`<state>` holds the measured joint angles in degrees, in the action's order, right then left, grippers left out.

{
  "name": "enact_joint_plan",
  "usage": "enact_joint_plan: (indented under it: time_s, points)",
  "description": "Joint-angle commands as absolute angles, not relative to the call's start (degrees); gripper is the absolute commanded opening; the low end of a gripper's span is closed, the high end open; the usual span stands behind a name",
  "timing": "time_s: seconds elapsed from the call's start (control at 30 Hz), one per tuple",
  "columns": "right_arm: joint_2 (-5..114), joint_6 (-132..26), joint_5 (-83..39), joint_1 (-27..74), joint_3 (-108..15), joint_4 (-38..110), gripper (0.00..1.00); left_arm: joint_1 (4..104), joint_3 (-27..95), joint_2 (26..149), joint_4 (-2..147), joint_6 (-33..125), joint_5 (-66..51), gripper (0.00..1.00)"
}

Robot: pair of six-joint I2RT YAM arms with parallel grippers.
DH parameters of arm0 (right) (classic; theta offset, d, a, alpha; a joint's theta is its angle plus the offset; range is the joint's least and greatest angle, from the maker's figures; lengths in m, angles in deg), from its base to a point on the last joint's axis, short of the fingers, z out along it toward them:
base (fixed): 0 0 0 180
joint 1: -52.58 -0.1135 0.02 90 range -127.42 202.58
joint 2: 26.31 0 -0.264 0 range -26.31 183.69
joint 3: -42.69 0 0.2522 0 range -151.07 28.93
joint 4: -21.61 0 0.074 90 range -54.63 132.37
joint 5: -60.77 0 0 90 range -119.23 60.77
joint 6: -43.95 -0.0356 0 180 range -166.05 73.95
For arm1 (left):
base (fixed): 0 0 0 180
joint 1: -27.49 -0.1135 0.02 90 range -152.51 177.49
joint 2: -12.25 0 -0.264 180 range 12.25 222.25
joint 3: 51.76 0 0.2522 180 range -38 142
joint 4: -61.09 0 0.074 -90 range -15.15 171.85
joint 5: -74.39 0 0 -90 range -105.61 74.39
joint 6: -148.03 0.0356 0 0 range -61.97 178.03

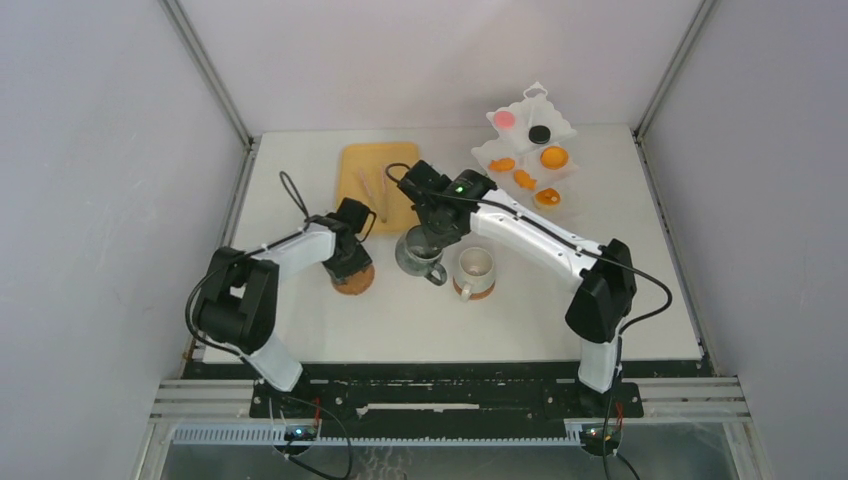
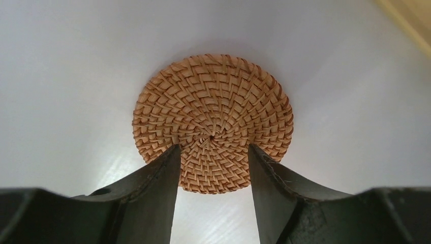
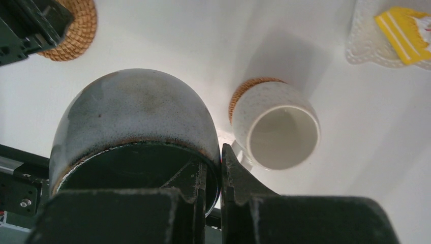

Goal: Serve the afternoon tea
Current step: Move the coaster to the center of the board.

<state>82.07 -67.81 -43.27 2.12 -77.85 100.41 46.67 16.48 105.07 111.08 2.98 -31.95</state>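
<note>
Cream speckled mug (image 3: 282, 134) sits on woven coaster (image 3: 238, 97), done; right end effector (image 3: 218, 155) pinches grey glazed mug (image 3: 132, 112) by the rim; left end effector (image 2: 213, 152), jaws apart, over bare round wicker coaster (image 2: 213, 117); toy pastries (image 1: 525, 178) likely unserved.

A grey speckled mug (image 1: 420, 252), its rim pinched by the right pincer (image 1: 432, 232), stood upright between a bare woven coaster (image 1: 353, 280) and a cream mug (image 1: 476, 266) seated on a second coaster (image 3: 238, 96). Orange, pink and black pastries (image 1: 525, 178) lay at the desk's (image 1: 400, 320) far right.
</note>
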Motion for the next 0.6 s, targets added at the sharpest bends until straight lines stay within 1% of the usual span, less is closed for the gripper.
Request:
enact_joint_plan:
  time_s: [0.0, 0.3, 0.57]
  points:
    - [75.3, -68.1, -43.3, 3.8, -76.7, 96.1, 0.0, 52.6, 21.7, 109.6, 112.4, 1.8, -29.7, 0.56]
    - [72.0, -68.1, -44.4, 5.4, -73.5, 96.2, 0.0, 60.0, 28.6, 114.9, 113.5, 1.1, -27.5, 0.56]
    - [69.8, -67.5, -44.5, 7.2, -73.7, 96.7, 0.0, 64.5, 29.8, 116.3, 113.5, -0.1, -25.7, 0.56]
